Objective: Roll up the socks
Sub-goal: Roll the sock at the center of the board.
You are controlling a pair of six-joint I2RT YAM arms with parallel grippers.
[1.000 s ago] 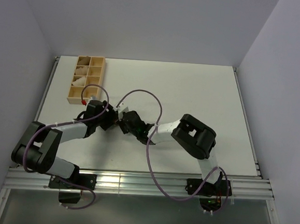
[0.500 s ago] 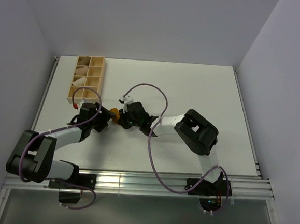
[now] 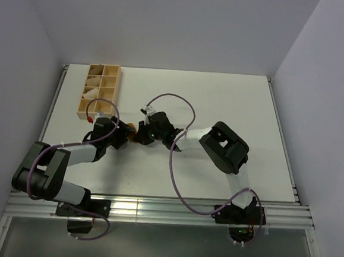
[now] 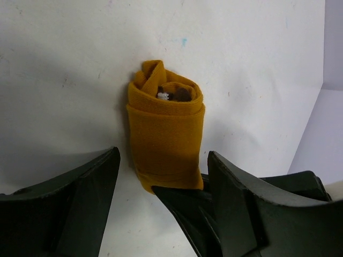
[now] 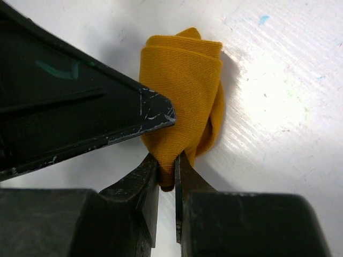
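Right between the wide-spread fingers of my left gripper (image 4: 163,156) lie the rolled-up socks (image 4: 166,134); my right gripper (image 5: 166,170) pinches one end of them tight.

The right gripper (image 5: 166,171) is pinching the lower end of the rolled mustard socks (image 5: 182,91), its jaws nearly closed on the fabric. The roll is lying on the white counter (image 5: 278,107). A scuffed black wedge (image 5: 80,112) is slanting in from the left, its tip touching the roll.
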